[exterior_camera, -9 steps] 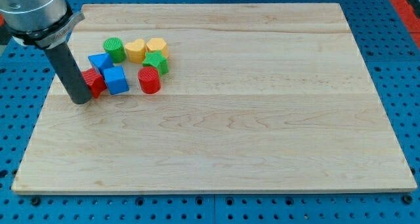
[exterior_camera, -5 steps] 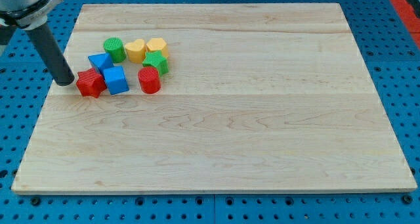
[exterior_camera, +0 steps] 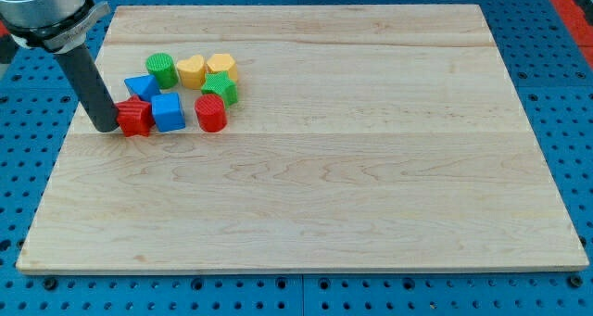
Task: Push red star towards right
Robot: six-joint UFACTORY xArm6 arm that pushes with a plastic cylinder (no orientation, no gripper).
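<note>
The red star (exterior_camera: 135, 118) lies on the wooden board (exterior_camera: 306, 195) at the upper left. My tip (exterior_camera: 105, 129) touches the star's left side. A blue cube (exterior_camera: 169, 112) sits against the star's right side, and a blue block (exterior_camera: 142, 86) lies just above the star. A red cylinder (exterior_camera: 210, 114) stands to the right of the blue cube.
A green cylinder (exterior_camera: 161, 69), a yellow block (exterior_camera: 191, 71), a yellow hexagonal block (exterior_camera: 221, 68) and a green star (exterior_camera: 220, 87) cluster above the red cylinder. The board's left edge runs close to my tip.
My tip drew back up and left, then came right against the red star. The star and the blue cube shifted a little to the right.
</note>
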